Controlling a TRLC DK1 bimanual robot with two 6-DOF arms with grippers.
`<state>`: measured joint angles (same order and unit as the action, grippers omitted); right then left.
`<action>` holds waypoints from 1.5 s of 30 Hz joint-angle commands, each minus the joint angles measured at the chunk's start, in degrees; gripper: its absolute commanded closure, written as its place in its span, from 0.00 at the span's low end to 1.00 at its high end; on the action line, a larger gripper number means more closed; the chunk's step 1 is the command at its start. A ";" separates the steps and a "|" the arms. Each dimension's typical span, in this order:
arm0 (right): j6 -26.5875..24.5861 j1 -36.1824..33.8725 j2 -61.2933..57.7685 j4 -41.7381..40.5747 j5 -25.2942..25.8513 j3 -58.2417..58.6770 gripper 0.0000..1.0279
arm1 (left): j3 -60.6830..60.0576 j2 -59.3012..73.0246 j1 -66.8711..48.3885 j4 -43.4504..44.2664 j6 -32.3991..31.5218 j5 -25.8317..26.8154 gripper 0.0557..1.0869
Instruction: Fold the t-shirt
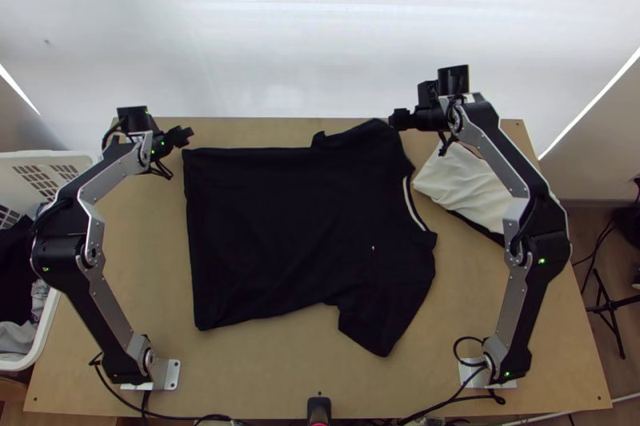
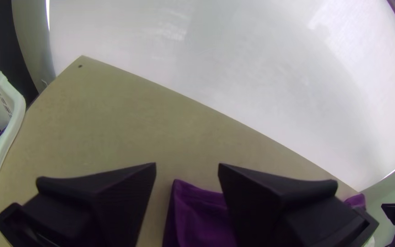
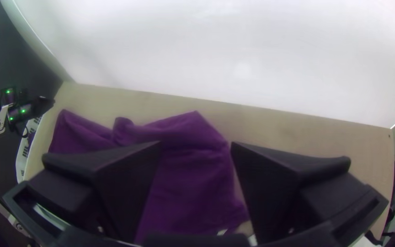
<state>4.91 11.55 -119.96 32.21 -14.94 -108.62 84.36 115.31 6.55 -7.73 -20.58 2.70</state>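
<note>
1. While the top view takes in the whole t-shirt (image 1: 280, 226), spread flat and black on the worktop (image 1: 136, 266), it places the hem toward the left arm and the collar (image 1: 414, 206), with its pale inner band, toward the right arm.
2. Also in the top view, the near sleeve (image 1: 380, 326) points toward the worktop's near edge, the far sleeve (image 1: 360, 134) lies close to the far edge, and a small mark (image 1: 373, 248) sits on the chest.
3. In that same view, the left tool (image 1: 190, 133) is at the shirt's far hem corner, and the right tool (image 1: 393, 118) is at the tip of the far sleeve.
4. Seen from the left wrist, the left tool (image 2: 187, 167) is released, its two fingers (image 2: 280, 196) wide apart, with the hem corner showing in the gap and running behind one finger; whether cloth and finger touch cannot be told.
5. From the right wrist, the right tool (image 3: 195, 146) is likewise released, fingers well apart, with sleeve and shoulder cloth visible between and beyond them; contact cannot be told there either.
6. The right wrist view also shows soft ridges in the far sleeve.
7. Beside the collar side of the shirt, the top view shows a folded white cloth (image 1: 464, 178), partly under the right arm (image 1: 524, 178), and a white basket (image 1: 48, 156) holding clothes (image 1: 20, 282) beside the worktop, past the left arm (image 1: 72, 226).
</note>
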 commanded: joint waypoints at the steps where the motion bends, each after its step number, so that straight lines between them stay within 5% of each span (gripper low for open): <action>1: 3.18 -0.65 4.12 6.99 1.32 0.78 0.04 | 3.18 -3.33 -0.22 -4.93 -0.60 0.11 0.04; 9: 6.17 -2.59 24.16 13.50 1.32 17.12 0.04 | -2.09 -15.02 -2.06 -8.88 3.53 0.11 0.04; 15: 1.68 -2.23 45.25 13.67 -2.90 41.12 0.04 | -9.56 -26.98 -5.67 -17.50 4.93 0.11 0.04; 19: 7.40 -1.97 51.93 15.52 -3.96 53.07 0.05 | -14.04 -33.39 -9.62 -22.60 4.58 -0.41 0.04; 24: 13.29 0.75 57.38 16.49 -3.96 64.76 0.05 | -18.09 -39.19 -14.02 -22.68 3.26 -2.70 0.04; 38: 16.45 2.16 59.41 14.99 -3.96 75.66 0.05 | -18.26 -40.95 -17.97 -24.53 3.09 -6.48 0.04; 45: 16.63 3.48 58.97 15.17 -3.96 76.54 0.25 | -18.26 -41.04 -17.97 -24.62 3.09 -6.65 0.04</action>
<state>21.17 13.72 -60.88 47.13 -18.87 -34.00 66.26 74.61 -10.94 -32.08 -17.54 -3.57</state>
